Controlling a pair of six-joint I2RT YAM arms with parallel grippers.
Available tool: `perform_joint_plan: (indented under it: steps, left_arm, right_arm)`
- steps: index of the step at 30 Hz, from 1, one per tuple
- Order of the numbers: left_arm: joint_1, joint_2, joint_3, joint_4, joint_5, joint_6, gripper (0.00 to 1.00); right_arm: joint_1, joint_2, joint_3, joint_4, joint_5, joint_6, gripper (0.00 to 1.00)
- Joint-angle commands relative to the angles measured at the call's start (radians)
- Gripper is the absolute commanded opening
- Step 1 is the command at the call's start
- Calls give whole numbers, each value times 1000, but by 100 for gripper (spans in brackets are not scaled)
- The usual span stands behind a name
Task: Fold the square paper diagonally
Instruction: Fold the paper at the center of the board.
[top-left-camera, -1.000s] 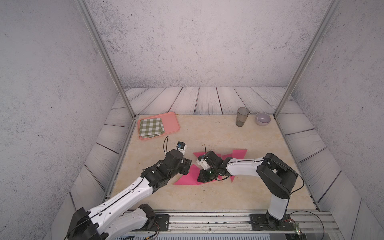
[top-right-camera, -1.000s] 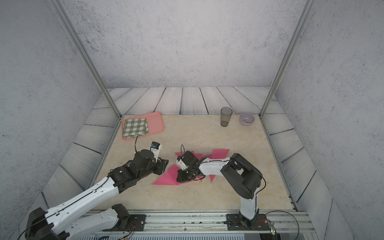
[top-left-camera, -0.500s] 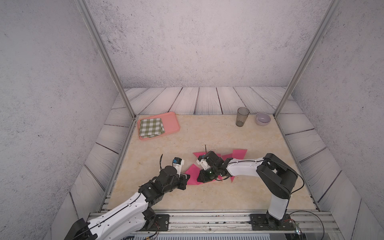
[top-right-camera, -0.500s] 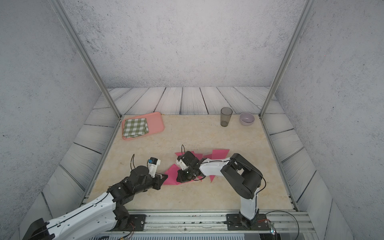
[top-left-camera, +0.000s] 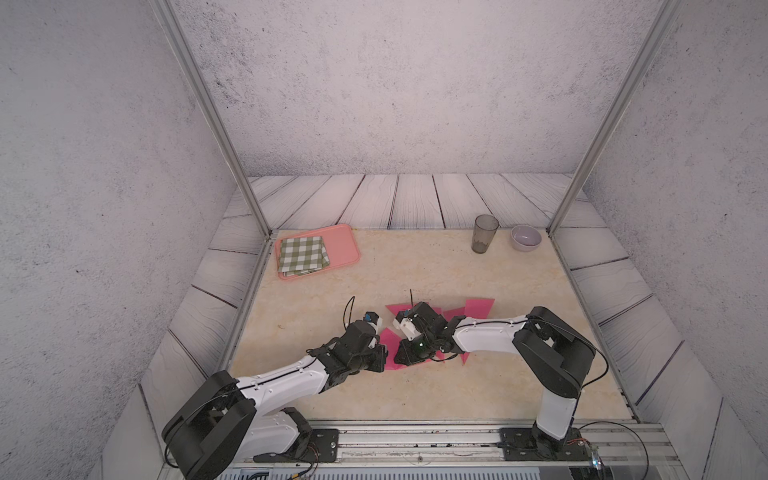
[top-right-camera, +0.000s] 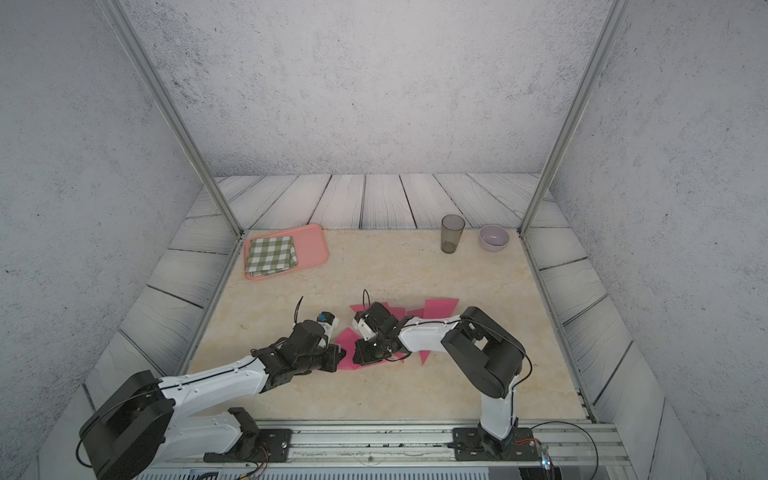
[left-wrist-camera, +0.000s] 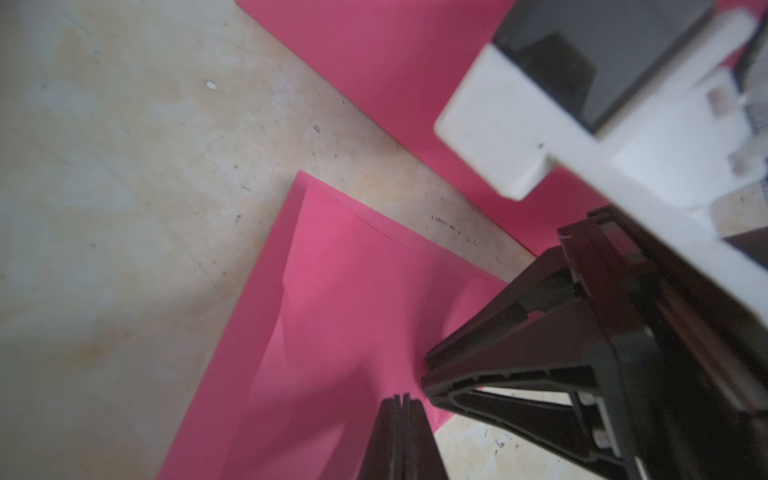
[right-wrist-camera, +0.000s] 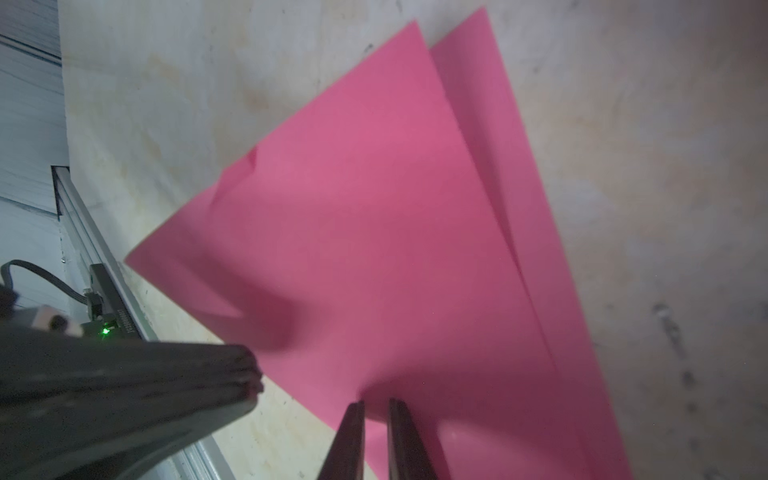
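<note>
Beige stone-look worktop in a grey-walled cell, pale planks around it. An aluminium rail along the near edge carries both arm bases. Pink paper lies centre-near on the worktop, mostly hidden under the right arm. Pink pokes out on several sides of that arm in both top views (one sheet or several, can't tell from up there). Both arms reach low and meet over its near-left part.

Left claw: closed, fingers pressed flat together with only a hairline seam between them. Tips sit right at a paper edge beside a corner. Whether the sheet is caught between them, can't tell. Paper around the tips bulges up off the worktop.

Right claw: narrow, fingers a slim slit apart with pink showing through the slit. Tips are down at the sheet near its edge, just beside the left claw. Contact or pinch: can't tell.

Right wrist view shows two layers, a top flap over an under layer. Their far corners sit side by side but not aligned, and the under layer sticks out as a strip along one side. Small dent on the flap's edge.

Far left: salmon tray holding a folded green-checked cloth. Far right: dark translucent tumbler upright, lilac bowl just beside it. All well apart from the paper.
</note>
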Motion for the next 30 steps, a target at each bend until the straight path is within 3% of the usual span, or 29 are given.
perform_joint_plan:
  steps: [1,16,30]
  left_arm:
    - [2,29,-5,9,-16,9,0]
    - [2,94,-39,-56,-192,39,0]
    - [3,170,-37,-77,-281,-2,0]
  right_arm:
    - [-6,22,-10,-86,76,7,16]
    - [-6,-28,-14,-196,149,22,16]
    - [-32,-115,-77,-310,208,19,16]
